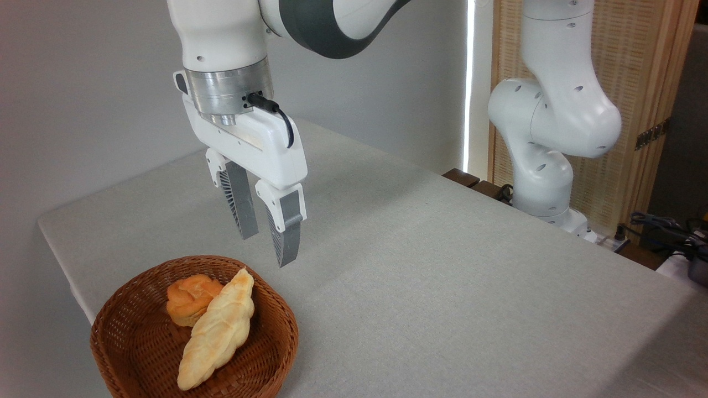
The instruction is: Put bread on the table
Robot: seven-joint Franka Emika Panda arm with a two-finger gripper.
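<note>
We saw the bread (217,330) lying inside the basket (119,337) at the near left of the table (442,265), one tapered end up by the far rim and the other low toward the near rim. It leaned against an orange bun (187,298) on its left. The gripper (268,249) hung above and just behind the basket's far rim, pointing down, its two ribbed fingers (287,237) spread fully apart with nothing between them, clear of bread and cloth.
</note>
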